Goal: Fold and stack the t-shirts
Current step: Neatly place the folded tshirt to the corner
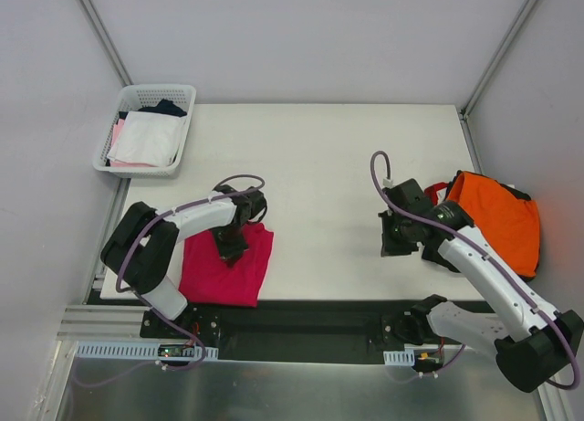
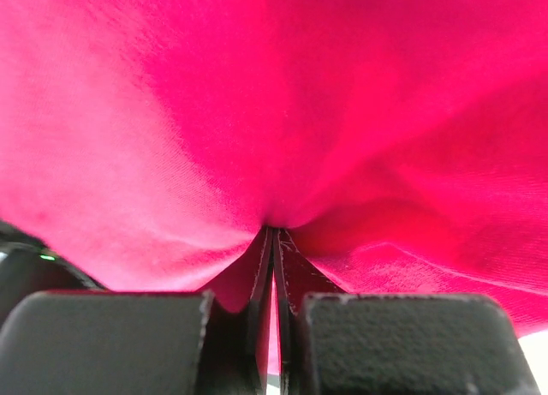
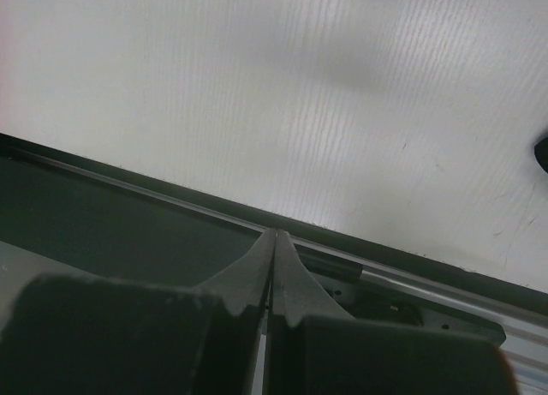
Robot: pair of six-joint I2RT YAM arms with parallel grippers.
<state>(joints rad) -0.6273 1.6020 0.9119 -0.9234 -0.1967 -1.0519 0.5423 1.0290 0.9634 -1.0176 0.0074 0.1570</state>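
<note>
Under way: pinching crimson t-shirt (image 1: 219,277) with left hand (image 2: 272,232), right hand (image 3: 276,234) closed on nothing; orange t-shirt (image 1: 497,222) crumpled, folded clothes stacked in white basket.

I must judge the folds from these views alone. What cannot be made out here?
- Crimson-magenta cloth t-shirt: in the top view the left tool covers its middle; the left wrist view is too close and shows only cloth.
- Bright orange cloth t-shirt: in the top view the right arm covers its left edge.
- Dark garment in white mesh basket: in the top view it is mostly under white cloth.
</note>
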